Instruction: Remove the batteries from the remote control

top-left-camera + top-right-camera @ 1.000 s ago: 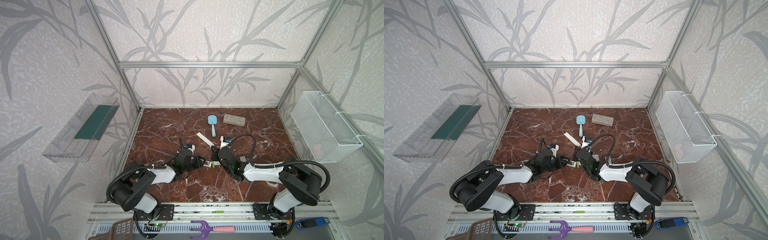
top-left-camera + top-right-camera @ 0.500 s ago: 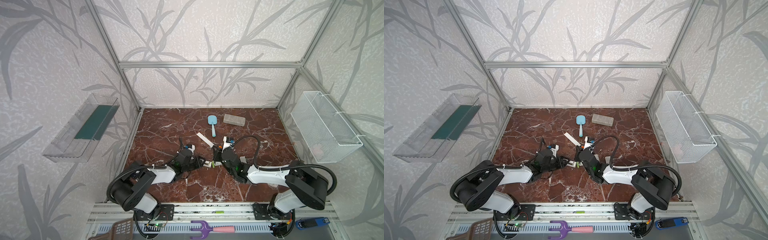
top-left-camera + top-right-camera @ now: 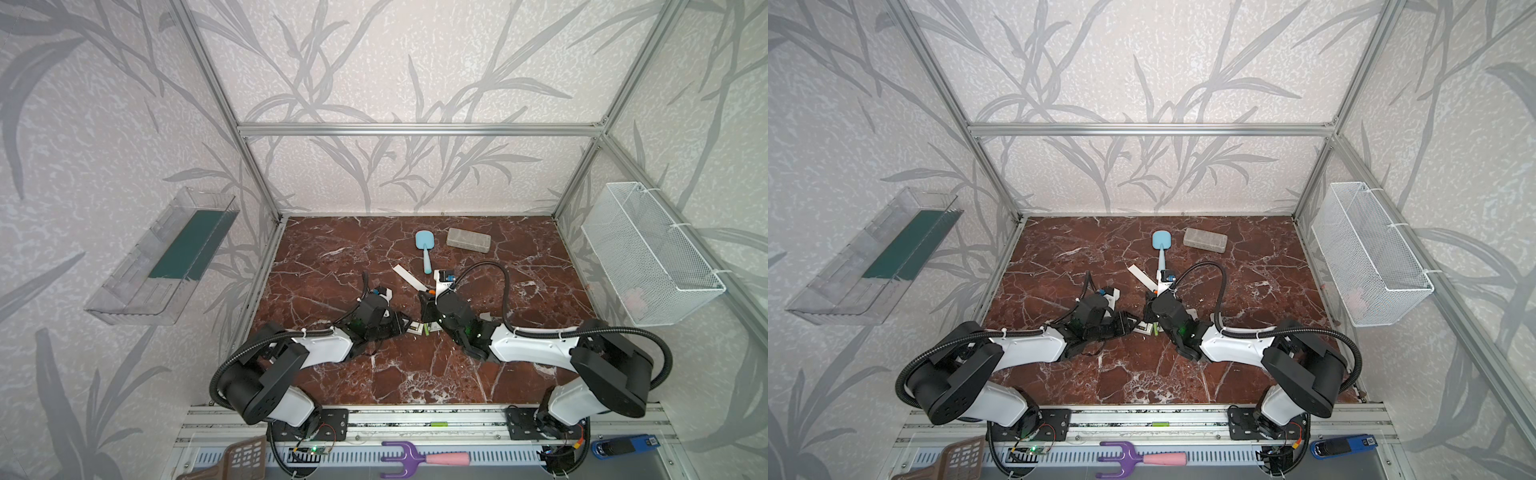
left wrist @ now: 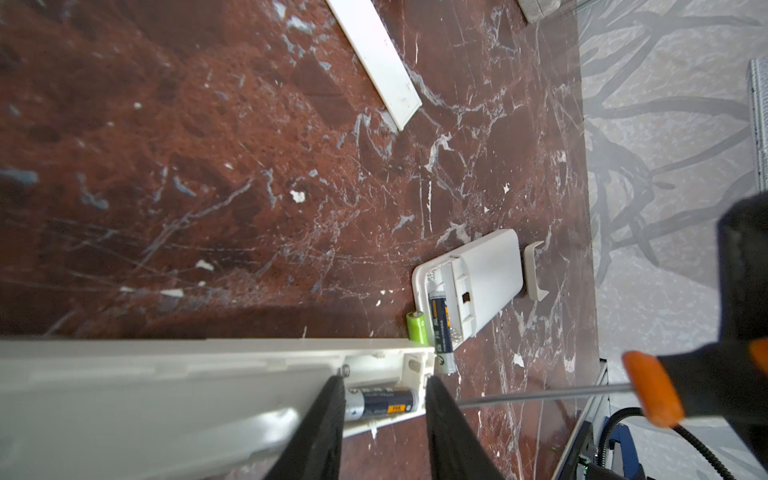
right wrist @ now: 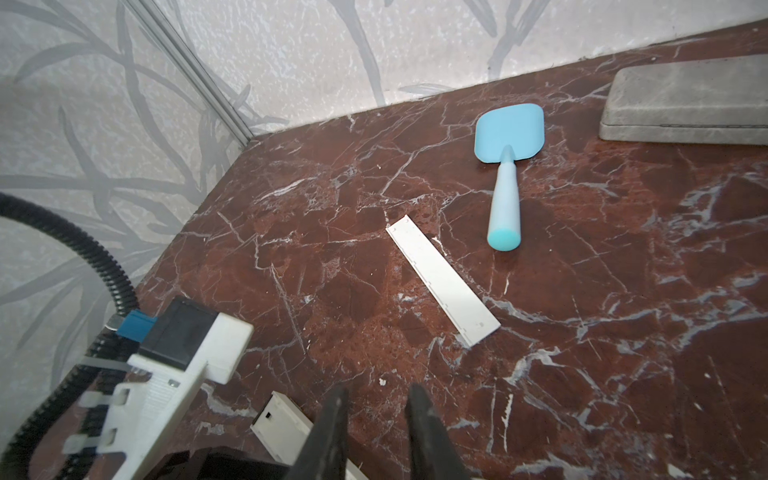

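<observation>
Nearest, we see a purple rake (image 3: 415,457) at the front edge. Beyond, on the red-brown marble table (image 3: 332,257), our left tool (image 4: 384,382) straddles a long white remote (image 4: 166,374), fingers (image 4: 328,415) apart; whether it grips, we cannot tell. Our right tool (image 5: 377,388) is closed on a screwdriver (image 4: 648,390). One lime-green battery (image 4: 417,328) lies on the table between that remote and a smaller remote (image 4: 486,266). Farther lie a white strip (image 5: 442,286), blue spatula (image 5: 505,166) and grey case (image 5: 685,104); leaf-patterned walls (image 3: 415,62) enclose everything.

No print legible: label on the dark blue battery (image 4: 382,405) in the long remote (image 4: 166,374) is too blurred.
</observation>
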